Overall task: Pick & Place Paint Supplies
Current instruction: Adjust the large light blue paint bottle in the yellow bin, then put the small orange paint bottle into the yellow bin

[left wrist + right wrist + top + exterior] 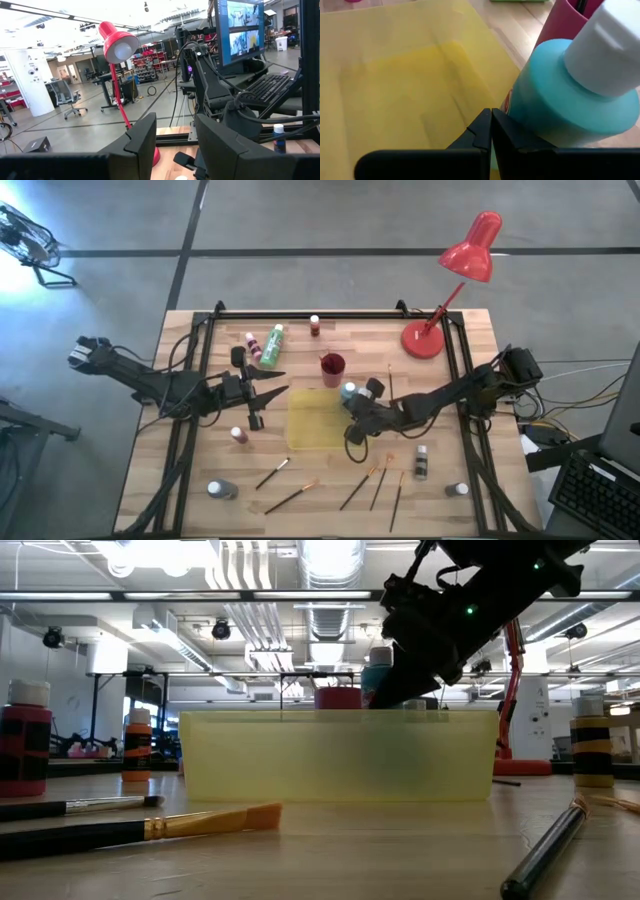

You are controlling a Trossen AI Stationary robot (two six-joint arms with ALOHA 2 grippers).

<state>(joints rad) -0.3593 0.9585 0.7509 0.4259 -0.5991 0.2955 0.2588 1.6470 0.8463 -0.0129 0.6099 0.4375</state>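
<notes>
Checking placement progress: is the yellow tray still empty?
Not empty: the yellow tray holds the light blue paint bottle in the high and right wrist views.

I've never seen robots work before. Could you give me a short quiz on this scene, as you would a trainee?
1. True or false: the flat yellow plastic tray has nothing in it.
2. Fill the gap: the left gripper has its fingers ___, with nothing between them.
3. Which gripper is right beside the light blue paint bottle with the white cap? A: the left gripper. B: the right gripper.

Key: 1 false. 2 open. 3 B.
</notes>
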